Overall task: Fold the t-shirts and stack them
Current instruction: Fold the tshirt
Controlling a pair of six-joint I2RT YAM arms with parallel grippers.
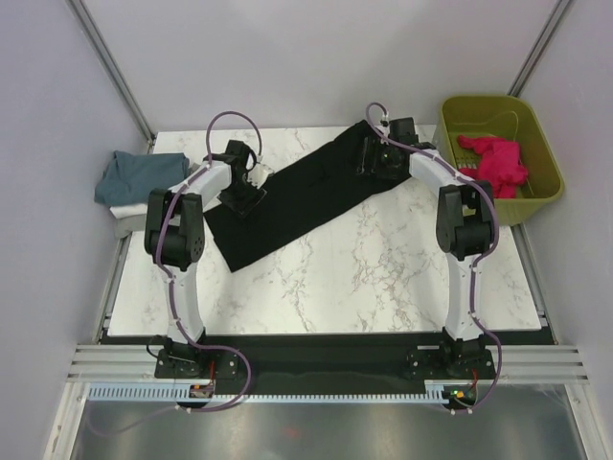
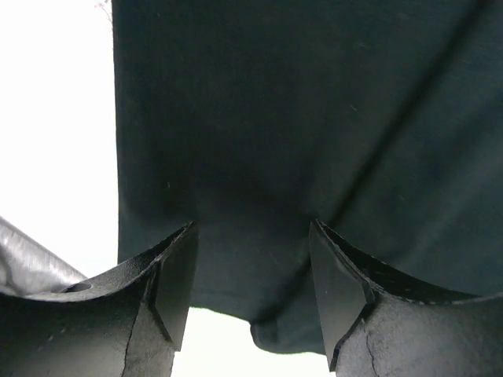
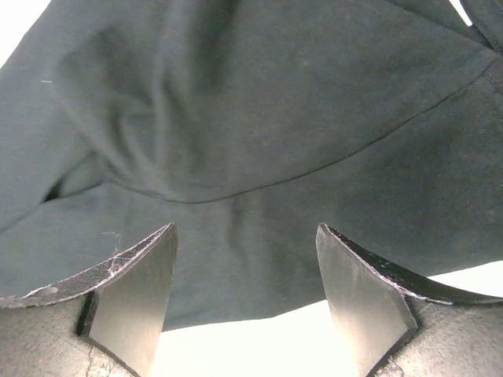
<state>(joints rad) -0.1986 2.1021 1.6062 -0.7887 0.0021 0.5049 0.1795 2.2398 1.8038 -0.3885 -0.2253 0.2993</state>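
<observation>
Left hand (image 2: 253, 228) and right hand (image 3: 245, 228), the left part open, the right wide, over opposite ends of the black t-shirt (image 1: 297, 206).

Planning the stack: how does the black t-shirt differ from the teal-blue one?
The black t-shirt lies stretched in a long diagonal band across the table; the teal-blue t-shirt sits folded at its left edge, covering far less area. The left gripper and right gripper are over the black one, none by the teal-blue. Both are plain cloth.

The left arm (image 1: 175, 235) and right arm (image 1: 466, 225) had white links, black joint housings and purple cables (image 1: 230, 117); the left gripper (image 2: 253, 228) and right gripper (image 3: 245, 228) bore black wedge-shaped fingers
</observation>
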